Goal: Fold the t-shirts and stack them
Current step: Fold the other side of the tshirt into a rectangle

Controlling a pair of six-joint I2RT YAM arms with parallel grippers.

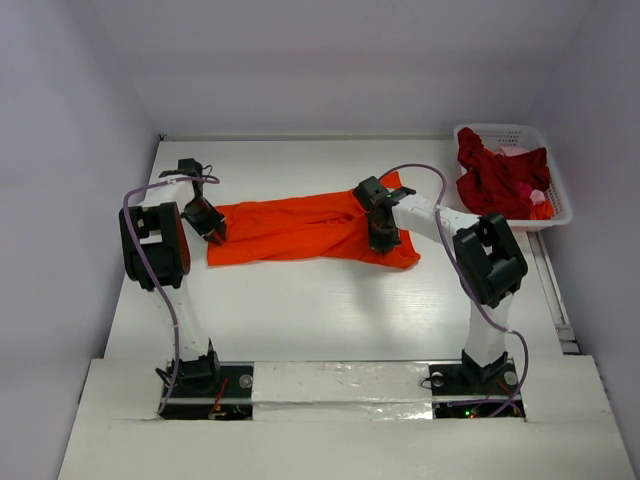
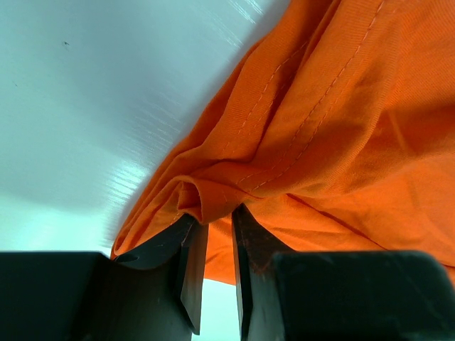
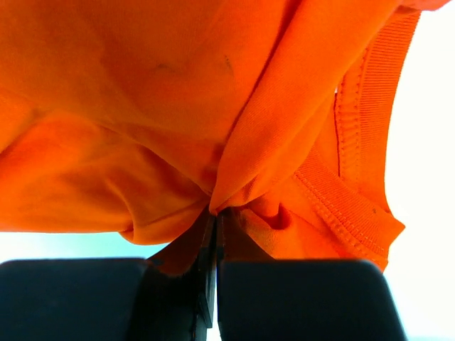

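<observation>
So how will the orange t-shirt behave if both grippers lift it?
Likely floppy: the orange t-shirt bunches into folds at the left gripper. Probably sags between it and the right gripper. Thin knit suggests it's light.

The right gripper (image 1: pixel 378 243) hides part of the orange t-shirt (image 1: pixel 290 228).

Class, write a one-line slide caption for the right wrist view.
Right gripper shut on a bunched fold of the orange t-shirt, beside its ribbed collar.
</observation>
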